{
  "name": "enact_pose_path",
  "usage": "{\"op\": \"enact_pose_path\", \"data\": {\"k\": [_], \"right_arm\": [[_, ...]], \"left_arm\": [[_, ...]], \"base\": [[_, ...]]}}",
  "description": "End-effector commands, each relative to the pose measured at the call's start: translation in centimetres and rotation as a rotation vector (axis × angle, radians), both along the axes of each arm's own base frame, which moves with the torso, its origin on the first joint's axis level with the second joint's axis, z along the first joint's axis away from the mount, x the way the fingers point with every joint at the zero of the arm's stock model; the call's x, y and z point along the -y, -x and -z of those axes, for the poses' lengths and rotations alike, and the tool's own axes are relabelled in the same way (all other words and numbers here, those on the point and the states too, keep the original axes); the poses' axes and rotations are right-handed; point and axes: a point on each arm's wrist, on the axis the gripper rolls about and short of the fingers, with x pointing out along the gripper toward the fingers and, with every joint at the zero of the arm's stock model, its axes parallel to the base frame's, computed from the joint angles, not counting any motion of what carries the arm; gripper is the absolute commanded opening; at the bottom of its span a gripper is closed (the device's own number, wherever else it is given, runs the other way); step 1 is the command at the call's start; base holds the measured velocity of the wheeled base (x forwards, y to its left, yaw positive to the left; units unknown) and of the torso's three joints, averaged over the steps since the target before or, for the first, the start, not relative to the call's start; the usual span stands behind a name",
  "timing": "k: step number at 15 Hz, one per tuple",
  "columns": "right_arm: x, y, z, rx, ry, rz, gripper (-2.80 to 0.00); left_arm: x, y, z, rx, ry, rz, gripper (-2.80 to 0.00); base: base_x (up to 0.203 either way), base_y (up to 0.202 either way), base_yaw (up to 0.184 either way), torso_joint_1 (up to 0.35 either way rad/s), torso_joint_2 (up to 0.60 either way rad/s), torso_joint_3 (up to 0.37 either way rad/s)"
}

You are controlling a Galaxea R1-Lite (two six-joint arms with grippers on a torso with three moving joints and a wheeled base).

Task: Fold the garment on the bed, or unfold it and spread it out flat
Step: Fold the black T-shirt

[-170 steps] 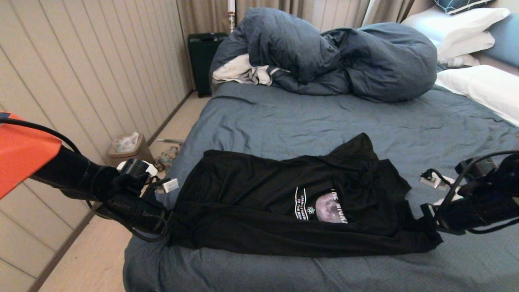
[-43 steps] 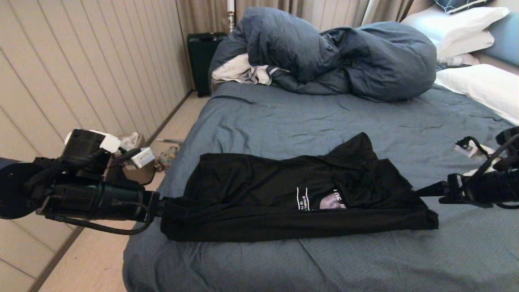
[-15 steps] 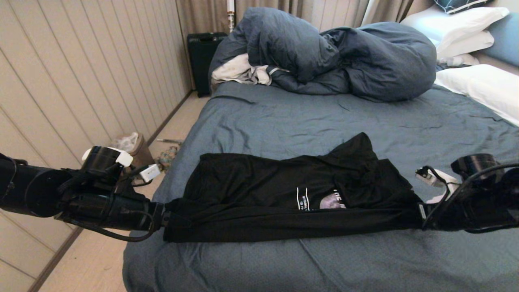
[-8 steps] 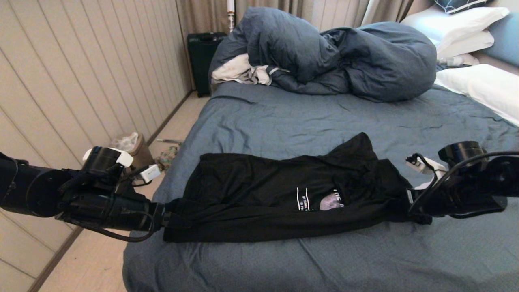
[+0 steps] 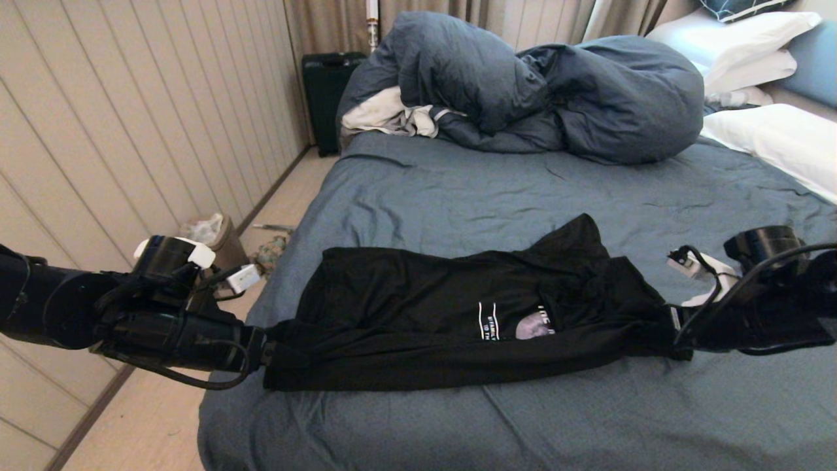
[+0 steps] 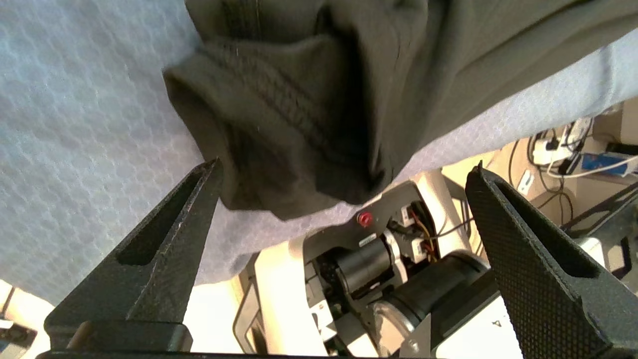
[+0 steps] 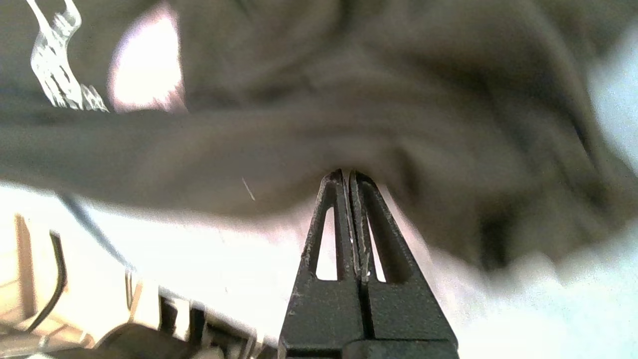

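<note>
You have one T-shirt (image 5: 458,320) on one bed (image 5: 458,190), and two grippers, one at each end of it. The T-shirt is black, thin and soft, folded lengthwise into a long band that runs across the near part of the bed, with its near edge doubled over in a thick roll. Only a slice of the chest print shows above that roll: part of a grey moon and a few lines of white lettering. One sleeve sticks up in a point on the far side, toward the right end, and the cloth there is bunched and creased. Your left gripper (image 5: 265,353) sits at the left end of the band, at the bed's edge, with its two fingers (image 6: 164,239) spread wide; in the left wrist view the rolled hem (image 6: 299,124) lies just ahead of the fingers and between them, not pinched, though whether one finger brushes it you cannot tell. Your right gripper (image 5: 677,333) is at the other end, its fingers pressed together; in the right wrist view the fingertips (image 7: 344,182) meet at the edge of the black cloth, and that end looks caught between them. Beyond both grippers, at the far side of the bed, lie one heaped dark-blue duvet (image 5: 536,91), one white cloth (image 5: 386,114) tucked against it, and several white pillows (image 5: 771,140) toward the right.
</note>
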Motion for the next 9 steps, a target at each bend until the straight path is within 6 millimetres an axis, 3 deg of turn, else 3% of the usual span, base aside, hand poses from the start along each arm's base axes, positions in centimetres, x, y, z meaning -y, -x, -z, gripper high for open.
{"op": "enact_pose_path", "data": {"k": [1, 4, 9], "right_arm": [[0.7, 1.5, -1.1, 0.004, 0.015, 0.01, -2.8], [2.1, 4.3, -2.7, -0.002, 0.029, -0.008, -2.8], [2.1, 5.5, -3.9, 0.029, -0.017, -0.013, -2.8]], "left_arm": [[0.0, -0.2, -0.1, 0.003, 0.004, -0.002, 0.0], [-0.9, -0.5, -1.5, 0.031, 0.031, -0.059, 0.0], [-0.8, -1.9, -3.0, 0.014, 0.103, -0.167, 0.0]], "base": [[0.0, 0.0, 0.0, 0.0, 0.0, 0.0], [0.0, 0.0, 0.0, 0.0, 0.0, 0.0], [0.0, 0.0, 0.0, 0.0, 0.0, 0.0]]}}
